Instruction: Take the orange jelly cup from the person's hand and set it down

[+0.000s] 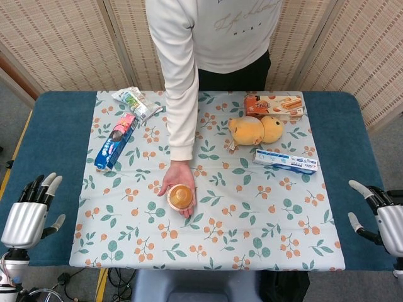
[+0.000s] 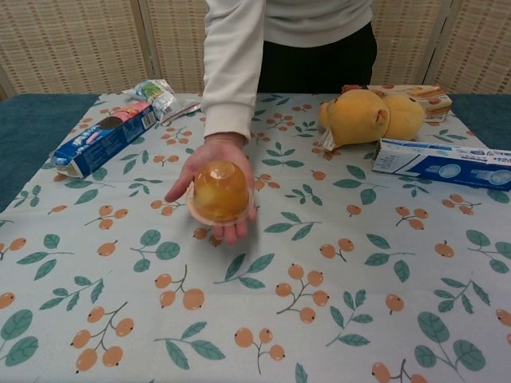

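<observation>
The orange jelly cup (image 1: pixel 181 196) (image 2: pixel 219 192) sits upside down on the person's open palm (image 1: pixel 177 180) (image 2: pixel 210 163), held out over the middle of the floral tablecloth. My left hand (image 1: pixel 28 213) hangs at the table's near left corner, fingers apart and empty. At the far right edge, low in the head view, my right hand (image 1: pixel 380 214) is also empty with its fingers spread. Both hands are far from the cup. The chest view shows neither hand.
On the cloth (image 1: pixel 264 220) lie a blue biscuit pack (image 1: pixel 116 141) (image 2: pixel 104 137), a snack bag (image 1: pixel 135 102), a yellow plush toy (image 1: pixel 256 129) (image 2: pixel 369 116), a blue-white box (image 1: pixel 286 162) (image 2: pixel 443 163) and an orange box (image 1: pixel 274 105). The person stands at the far side.
</observation>
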Controlling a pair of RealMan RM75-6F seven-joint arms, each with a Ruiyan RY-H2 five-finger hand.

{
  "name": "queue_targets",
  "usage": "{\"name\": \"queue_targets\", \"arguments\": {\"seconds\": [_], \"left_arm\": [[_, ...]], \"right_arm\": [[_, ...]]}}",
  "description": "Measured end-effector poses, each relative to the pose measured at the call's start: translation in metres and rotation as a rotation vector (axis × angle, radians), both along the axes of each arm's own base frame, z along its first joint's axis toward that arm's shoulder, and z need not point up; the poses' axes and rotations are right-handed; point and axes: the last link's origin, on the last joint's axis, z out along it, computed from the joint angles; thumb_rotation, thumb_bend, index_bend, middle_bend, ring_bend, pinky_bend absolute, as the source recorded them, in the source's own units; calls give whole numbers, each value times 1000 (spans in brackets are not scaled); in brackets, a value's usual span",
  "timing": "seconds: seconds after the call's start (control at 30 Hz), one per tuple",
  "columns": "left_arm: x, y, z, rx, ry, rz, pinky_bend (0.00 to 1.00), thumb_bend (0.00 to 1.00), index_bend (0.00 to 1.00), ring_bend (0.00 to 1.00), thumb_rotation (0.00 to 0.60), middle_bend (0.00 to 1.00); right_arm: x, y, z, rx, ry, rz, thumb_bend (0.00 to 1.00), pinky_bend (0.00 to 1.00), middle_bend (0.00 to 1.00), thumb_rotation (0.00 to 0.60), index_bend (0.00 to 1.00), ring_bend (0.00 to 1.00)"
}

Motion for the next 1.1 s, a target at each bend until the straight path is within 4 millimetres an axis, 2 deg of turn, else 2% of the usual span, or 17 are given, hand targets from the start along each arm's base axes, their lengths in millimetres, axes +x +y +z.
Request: {"name": "queue_targets", "arguments": {"seconds": [0.37, 0.8, 1.1], "left_arm": [[27, 32, -15, -162, -24, -150, 129, 274, 0, 0, 600, 0], [84, 84, -68, -463, 43, -314, 129, 274, 0, 0, 600, 0], [124, 102, -104, -552, 74, -379, 129, 274, 0, 0, 600, 0]], "right_arm": [[4, -2, 1, 1, 7, 5, 383, 411, 267, 600, 170, 214], [4, -1, 1, 3, 12, -4, 383, 411, 267, 600, 171, 214], [2, 0, 1, 2, 12, -11, 383, 411, 267, 600, 170, 214]]}}
